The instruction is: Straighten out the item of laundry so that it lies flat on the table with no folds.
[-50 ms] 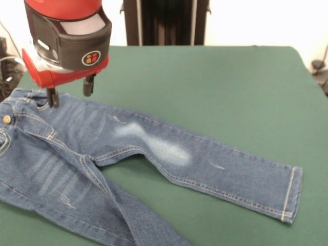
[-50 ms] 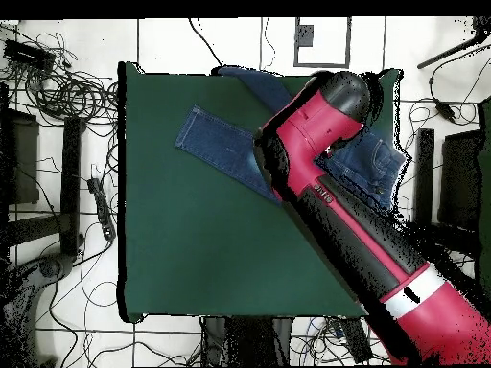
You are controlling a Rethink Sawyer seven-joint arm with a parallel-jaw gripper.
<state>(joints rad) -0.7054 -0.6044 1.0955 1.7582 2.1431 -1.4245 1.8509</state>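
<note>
The hand [image 1: 70, 94], fingers spread, hovers over the jeans [image 1: 128, 164] waistband near the worktop [image 1: 215, 87] edge; better to pinch one layer and pull steadily outward.

The table [image 1: 230, 82] lies bare and open right of and beyond the jeans [image 1: 154, 148] — room to pass; the gripper [image 1: 70, 95] itself crowds the waistband corner at left

Even, bright light, soft shadow under the jeans [image 1: 128, 159], and a washed-out white background.
</note>
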